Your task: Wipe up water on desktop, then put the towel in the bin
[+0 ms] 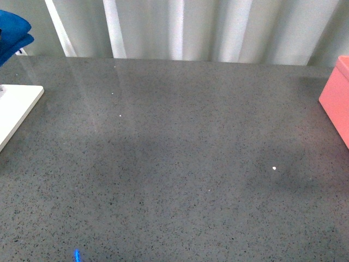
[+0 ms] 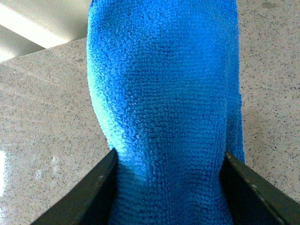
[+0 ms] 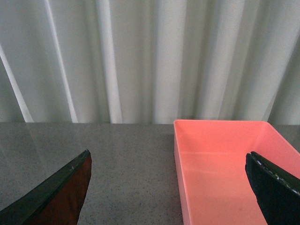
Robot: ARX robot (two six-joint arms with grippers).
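Near: tabletop [image 1: 180,164] with bright specks [image 1: 274,168], possibly droplets. Mid-field: white board [image 1: 16,106] at left, pink bin [image 1: 337,103] at right, neither likely to block a sweep. Far left: towel [image 1: 12,34], raised, between the closing left jaws. The right jaws gape, empty. Probable step: grasping the towel. Next move: finish closing on the towel and take it away.

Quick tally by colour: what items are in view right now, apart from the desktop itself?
Blue: 1, towel
Pink: 1, bin
White: 1, flat board
Total: 3
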